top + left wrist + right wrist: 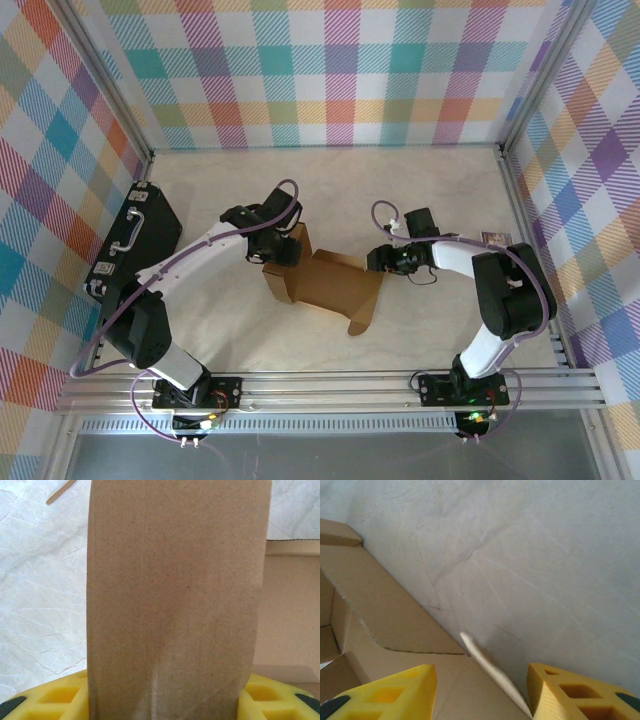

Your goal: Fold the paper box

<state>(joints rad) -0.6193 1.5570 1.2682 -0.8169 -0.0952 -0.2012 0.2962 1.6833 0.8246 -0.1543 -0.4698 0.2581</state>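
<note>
The paper box [330,285] is a brown cardboard sheet lying partly folded on the table's middle, with flaps raised at its left and lower right. My left gripper [283,245] is at the raised left flap. In the left wrist view that flap [175,595] stands face-on across the gripper [167,700] and covers the inner sides of both yellow fingers [55,697], which stand apart. My right gripper [378,262] is at the sheet's right edge. It is open [482,685], and a thin flap edge [490,665] runs between its fingers toward the right finger [570,690].
A black hard case [135,240] with a handle lies along the left wall. A tiny printed packet [493,237] sits near the right wall. Checked walls close in the back and both sides, and a metal rail [330,385] runs along the front.
</note>
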